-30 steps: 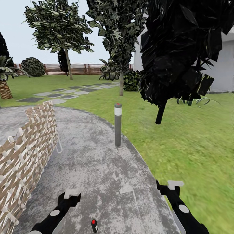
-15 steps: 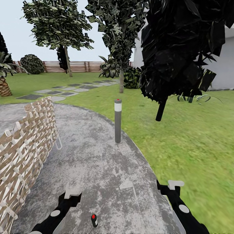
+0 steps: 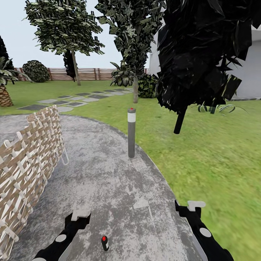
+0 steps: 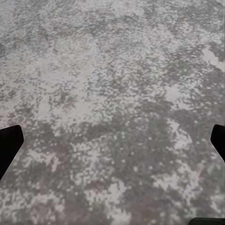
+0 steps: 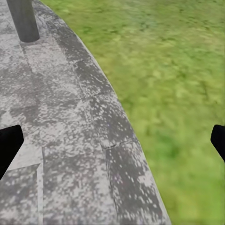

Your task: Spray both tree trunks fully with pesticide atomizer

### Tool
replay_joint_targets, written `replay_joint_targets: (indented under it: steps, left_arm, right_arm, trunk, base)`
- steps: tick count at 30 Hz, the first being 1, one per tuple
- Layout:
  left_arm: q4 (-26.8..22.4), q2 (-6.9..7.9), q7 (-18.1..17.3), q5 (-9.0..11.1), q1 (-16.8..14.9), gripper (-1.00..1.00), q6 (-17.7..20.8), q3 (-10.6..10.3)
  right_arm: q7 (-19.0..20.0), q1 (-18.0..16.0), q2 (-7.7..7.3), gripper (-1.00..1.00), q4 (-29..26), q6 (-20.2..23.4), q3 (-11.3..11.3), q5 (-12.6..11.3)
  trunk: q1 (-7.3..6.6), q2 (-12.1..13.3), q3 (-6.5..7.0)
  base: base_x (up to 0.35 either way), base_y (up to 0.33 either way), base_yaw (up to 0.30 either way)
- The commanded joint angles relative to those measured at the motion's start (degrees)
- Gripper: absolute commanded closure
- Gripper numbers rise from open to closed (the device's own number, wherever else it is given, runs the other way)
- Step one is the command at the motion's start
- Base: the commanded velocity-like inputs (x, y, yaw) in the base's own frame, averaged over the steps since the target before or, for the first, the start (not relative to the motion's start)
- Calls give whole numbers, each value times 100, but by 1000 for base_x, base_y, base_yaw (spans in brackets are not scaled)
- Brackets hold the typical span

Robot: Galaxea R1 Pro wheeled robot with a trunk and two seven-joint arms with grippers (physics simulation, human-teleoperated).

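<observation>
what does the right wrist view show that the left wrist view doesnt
Right wrist view: green grass beside the curved edge of the paving, and the base of the grey bollard standing on that paving.

Left wrist view: mottled grey stone paving from edge to edge, with no grass and no post.

Both share the same speckled grey paving below the gripper, and dark fingertips at the two sides of the picture, spread wide with nothing between them. That suggests both grippers are open and empty.

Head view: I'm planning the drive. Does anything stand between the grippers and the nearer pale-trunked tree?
Yes: a grey bollard stands at the paved path's edge, almost in line with the tree trunk, which rises from the grass beyond it.
</observation>
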Motion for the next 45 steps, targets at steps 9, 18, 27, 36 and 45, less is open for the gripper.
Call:
replay_joint_targets:
  steps: [9, 18, 27, 36, 45]
  left_arm:
    - [-8, -20, 13, 2, 0, -100, -1, -18]
    - [-11, -11, 13, 3, 0, -100, -1, -13]
    - [-9, -2, -2, 7, -1, -100, -1, -19]
    - [-9, 3, 11, 12, -1, -100, -1, -11]
    - [-7, 3, 7, 11, 3, -100, -3, -11]
  right_arm:
    - [7, 0, 0, -100, -6, 2, 5, -4]
    - [9, 0, 0, -100, -6, 2, 5, -4]
    - [5, 0, 0, -100, -6, -4, 5, -4]
    - [-3, 0, 6, -100, 1, -3, 5, -4]
    - [-3, 0, 8, -100, 2, -3, 0, -4]
  trunk:
    - [0, 0, 0]
    - [0, 0, 0]
    - [0, 0, 0]
    - [198, -361, -204]
    - [307, -561, -374]
  base:
    - [-120, -147, 0]
    - [-145, -85, -163]
    - [-4, -2, -10]
    - [0, 0, 0]
    - [0, 0, 0]
